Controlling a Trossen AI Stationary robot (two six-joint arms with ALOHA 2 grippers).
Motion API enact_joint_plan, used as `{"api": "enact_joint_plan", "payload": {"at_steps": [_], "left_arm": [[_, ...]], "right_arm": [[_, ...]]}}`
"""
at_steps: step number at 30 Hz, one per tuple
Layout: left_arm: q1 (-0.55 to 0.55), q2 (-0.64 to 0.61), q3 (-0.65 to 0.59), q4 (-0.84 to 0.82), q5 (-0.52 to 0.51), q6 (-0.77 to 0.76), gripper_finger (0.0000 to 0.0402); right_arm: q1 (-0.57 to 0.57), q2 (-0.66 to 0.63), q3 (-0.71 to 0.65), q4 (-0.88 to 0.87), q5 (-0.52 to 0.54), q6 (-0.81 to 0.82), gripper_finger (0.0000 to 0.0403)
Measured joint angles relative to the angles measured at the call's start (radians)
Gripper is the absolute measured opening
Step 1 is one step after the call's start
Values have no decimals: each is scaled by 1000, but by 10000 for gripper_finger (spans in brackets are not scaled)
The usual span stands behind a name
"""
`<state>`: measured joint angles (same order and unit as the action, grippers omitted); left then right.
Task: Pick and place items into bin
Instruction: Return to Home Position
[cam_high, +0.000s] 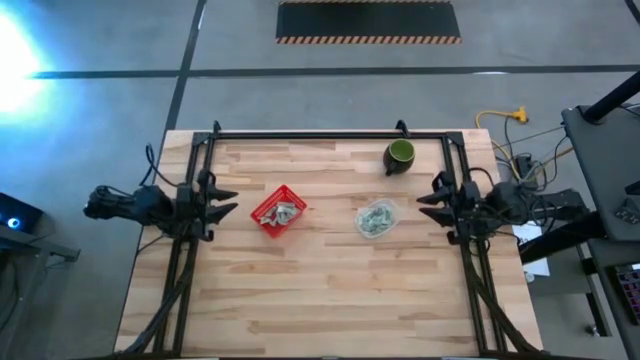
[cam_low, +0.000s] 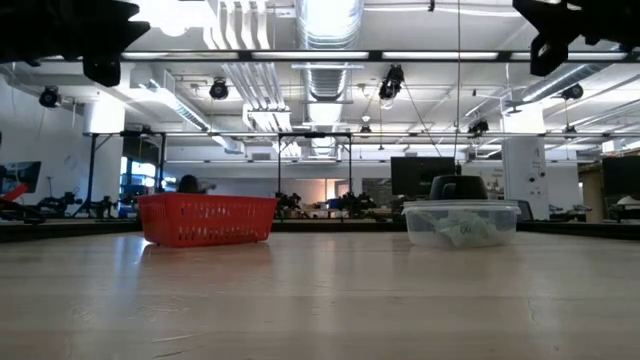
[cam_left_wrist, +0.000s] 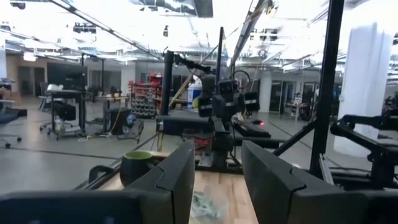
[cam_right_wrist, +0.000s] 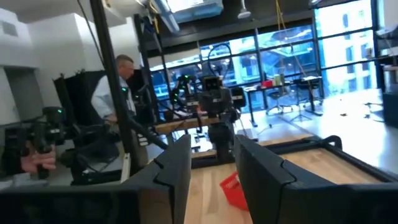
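At the left edge of the table: left gripper, up off the wood, pointing right toward the middle. Fingers apart there, with a plain gap in the left wrist view and nothing held. At the right edge, straight across: right gripper, pointing left and also well above the surface. Fingers parted in the same way, and empty too. Just inward from the left gripper, left of the table's centre: red bin, a mesh basket turned cornerwise, apart from the fingers and flat on the boards. Inside it, pale wrapped pieces in a small heap. Right of centre, near the right gripper but not touching it: transparent bin, upright on the wood. Inside that, a second heap of the same crinkly green-and-white pieces, visible through the clear wall. Toward the far edge, beyond the transparent bin and a little right of it: dark green cup, upright and clear of both bins. Beyond the table, in the right wrist view: a person standing among racks and stands.
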<state>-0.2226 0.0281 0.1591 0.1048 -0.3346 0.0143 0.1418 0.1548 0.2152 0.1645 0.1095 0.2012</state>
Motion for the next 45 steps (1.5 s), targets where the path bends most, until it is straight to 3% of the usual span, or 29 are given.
{"api": "enact_joint_plan", "payload": {"at_steps": [10, 19, 34, 41, 45], "left_arm": [[0, 0, -133, 161, 13, -49, 116], [-1, 0, -151, 161, 13, -105, 116], [-1, 13, -152, 140, 13, -112, 116], [0, 13, -153, 140, 13, -112, 116], [0, 21, -153, 140, 11, -2, 116]], "right_arm": [[3, -155, -131, 10, -5, 37, 104], [3, -155, -204, 26, -4, 125, 103], [2, -153, -206, -101, 52, 194, 97], [2, -146, -206, -121, 122, 193, 101], [2, -145, -206, -121, 126, 136, 97]]}}
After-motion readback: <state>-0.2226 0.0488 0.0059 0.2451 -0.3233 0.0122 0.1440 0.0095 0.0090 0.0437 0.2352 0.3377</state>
